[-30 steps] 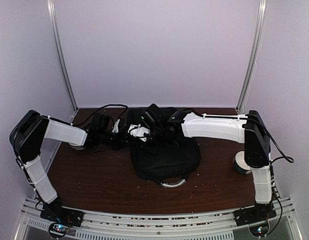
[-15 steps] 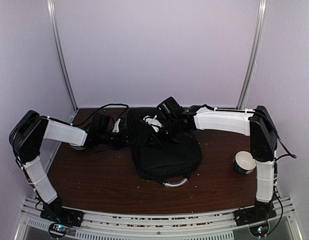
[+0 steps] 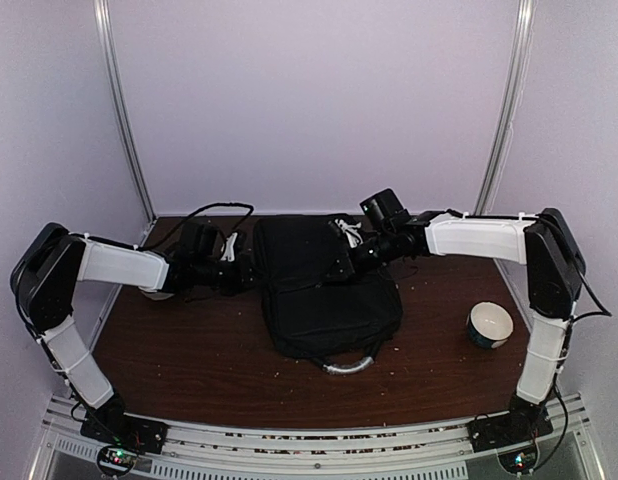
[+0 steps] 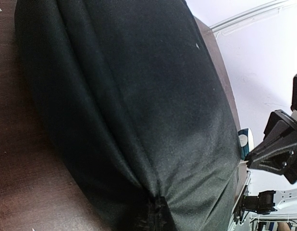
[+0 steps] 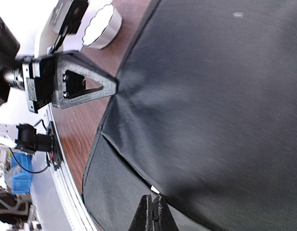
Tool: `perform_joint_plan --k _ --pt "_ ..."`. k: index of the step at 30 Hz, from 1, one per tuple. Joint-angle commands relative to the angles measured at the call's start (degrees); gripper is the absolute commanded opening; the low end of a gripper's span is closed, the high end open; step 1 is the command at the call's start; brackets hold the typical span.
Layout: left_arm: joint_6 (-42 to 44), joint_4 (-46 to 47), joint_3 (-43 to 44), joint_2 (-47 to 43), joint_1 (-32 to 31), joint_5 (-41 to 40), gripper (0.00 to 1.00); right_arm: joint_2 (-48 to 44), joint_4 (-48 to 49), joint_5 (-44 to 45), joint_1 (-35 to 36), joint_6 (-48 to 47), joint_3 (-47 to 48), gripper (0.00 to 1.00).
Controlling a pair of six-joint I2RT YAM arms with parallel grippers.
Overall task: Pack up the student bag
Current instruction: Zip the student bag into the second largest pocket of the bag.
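My left gripper [image 3: 245, 272] pinches the student bag [image 3: 329, 300] mid-frame, and my right gripper [image 5: 152, 211] is pressed together. The bowl [image 3: 489, 323] at lower right looks unpacked.

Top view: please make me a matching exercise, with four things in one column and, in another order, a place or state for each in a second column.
Things:
1. bag
2. bowl
3. left fingers
4. right fingers

Places or states:
a. shut, at the bag's middle
b. black, lying in the middle
c. shut on the bag's left edge
d. standing apart, right of the bag

Pairs: 1-b, 2-d, 3-c, 4-a
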Motion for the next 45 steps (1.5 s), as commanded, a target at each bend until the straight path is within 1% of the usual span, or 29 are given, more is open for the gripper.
perform_joint_plan --k 1,10,22,29,37,45 --pt "1.87 -0.31 1.67 -0.42 1.15 -2.79 0.00 -3.50 2.90 0.46 -3.44 2.70 -2.59 0.00" --pt "2.44 -1.31 2.13 0.25 1.74 -3.36 0.00 -5.21 1.23 -0.08 -9.00 0.75 -5.43 0.00" --pt "3.58 -2.80 3.80 1.91 2.18 -3.10 0.00 -8.20 -1.57 1.76 -14.81 -3.26 -10.33 0.00" --pt "3.75 -3.11 4.15 2.46 2.27 -3.14 0.00 -9.17 -1.56 3.60 -17.13 -3.76 -12.49 0.00" --pt "3.98 -3.40 4.19 2.49 2.39 -3.10 0.00 -9.45 -2.07 6.00 -18.20 -4.11 -12.94 0.00" --pt "3.98 -3.40 4.24 2.51 2.40 -2.93 0.00 -8.82 -1.70 5.66 -18.79 -3.76 -13.02 0.00"
